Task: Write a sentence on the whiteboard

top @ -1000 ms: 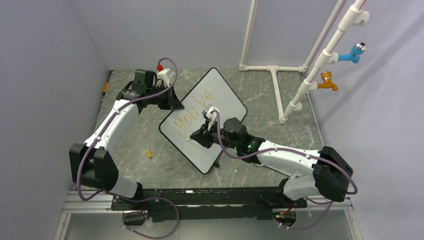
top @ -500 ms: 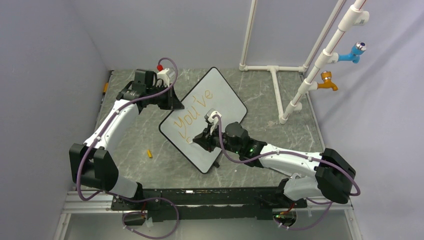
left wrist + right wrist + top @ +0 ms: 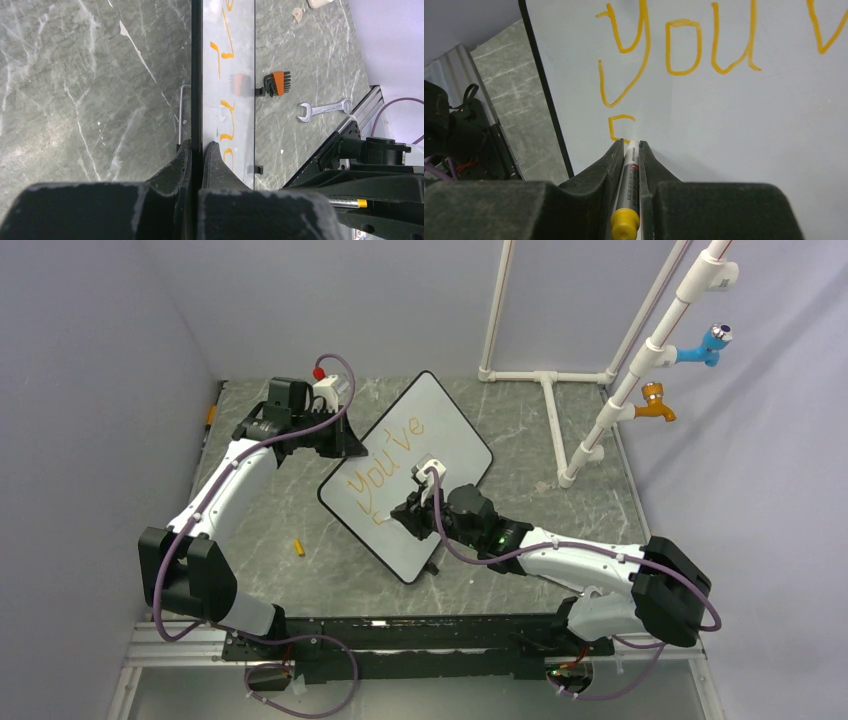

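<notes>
The whiteboard (image 3: 455,435) lies diagonally on the table, one edge lifted. The sentence (image 3: 385,462) reads "You've" in orange, with a short new stroke (image 3: 616,125) under the "Y". My left gripper (image 3: 350,445) is shut on the board's upper-left rim. In the left wrist view the left gripper (image 3: 198,147) pinches the black rim of the whiteboard (image 3: 240,30) edge-on. My right gripper (image 3: 631,145) is shut on a silver marker (image 3: 628,185) with a yellow end. Its tip touches the whiteboard (image 3: 734,130) just right of the new stroke. In the top view the right gripper (image 3: 408,517) is over the board's lower left part.
A small yellow cap (image 3: 297,547) lies on the marble table left of the board. A white pipe frame (image 3: 560,420) with a blue tap (image 3: 708,343) and an orange tap (image 3: 655,403) stands at the back right. A hex key set (image 3: 277,83) and a wrench (image 3: 324,108) lie beyond the board.
My right gripper has moved only slightly with the marker at the board's lower left, below "You". A short orange stroke has appeared there. The left arm and the board have stayed put.
</notes>
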### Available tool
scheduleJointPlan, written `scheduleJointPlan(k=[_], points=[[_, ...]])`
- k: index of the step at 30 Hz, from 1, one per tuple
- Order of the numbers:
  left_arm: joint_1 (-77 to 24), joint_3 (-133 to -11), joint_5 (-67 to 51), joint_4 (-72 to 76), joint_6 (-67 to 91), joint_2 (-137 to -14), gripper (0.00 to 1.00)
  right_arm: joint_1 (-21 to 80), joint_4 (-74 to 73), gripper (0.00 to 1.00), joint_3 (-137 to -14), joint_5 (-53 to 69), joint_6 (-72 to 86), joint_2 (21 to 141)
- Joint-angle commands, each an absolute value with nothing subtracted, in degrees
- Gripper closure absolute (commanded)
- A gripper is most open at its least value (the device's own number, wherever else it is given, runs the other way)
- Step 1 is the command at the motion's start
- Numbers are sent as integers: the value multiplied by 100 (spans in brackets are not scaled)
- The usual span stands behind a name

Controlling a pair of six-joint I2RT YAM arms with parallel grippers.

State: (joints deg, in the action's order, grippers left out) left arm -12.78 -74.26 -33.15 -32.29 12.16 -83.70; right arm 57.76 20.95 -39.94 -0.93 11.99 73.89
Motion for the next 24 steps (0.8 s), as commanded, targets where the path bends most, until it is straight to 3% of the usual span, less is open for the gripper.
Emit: scheduleJointPlan(k=[1, 12, 24], points=[[-1189, -7393, -2171, -3161, 580, -8235, 100, 5766, 1890, 100, -4342, -459, 1035, 7525], [-1195, -7400, -2188, -3164, 576, -8209, 100, 5776, 1913, 100, -4805, -368, 949, 7849], [-1189, -7392, -2197, -3155, 589, -8187, 100, 5779, 1904, 100, -4465, -344, 1104, 7767]])
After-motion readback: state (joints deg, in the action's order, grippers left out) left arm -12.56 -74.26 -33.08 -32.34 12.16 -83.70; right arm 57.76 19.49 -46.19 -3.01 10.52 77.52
